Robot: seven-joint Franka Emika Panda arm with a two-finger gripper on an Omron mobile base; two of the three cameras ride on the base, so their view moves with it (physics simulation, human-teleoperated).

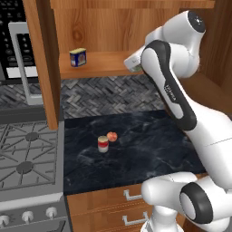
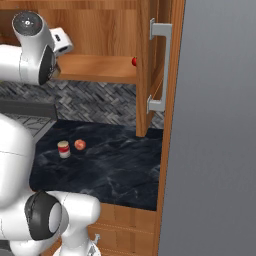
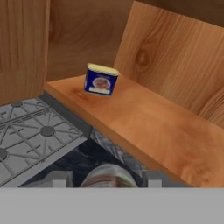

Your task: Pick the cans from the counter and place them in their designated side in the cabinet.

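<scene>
Tool [image 3: 104, 181] clenched on a can [image 3: 108, 177] beside the cabinet shelf [image 3: 144, 127], red-and-white can [image 1: 103, 144] on counter [image 1: 145, 145]

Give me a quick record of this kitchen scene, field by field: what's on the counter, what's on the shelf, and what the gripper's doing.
counter: red-and-white can standing upright, small red-orange fruit just beside it
cabinet shelf: blue-and-yellow tin near the left end
gripper: raised at the shelf's front edge, closed on a silver-topped can
stove: left of the counter
task progress: one can on the counter, one in the gripper
</scene>
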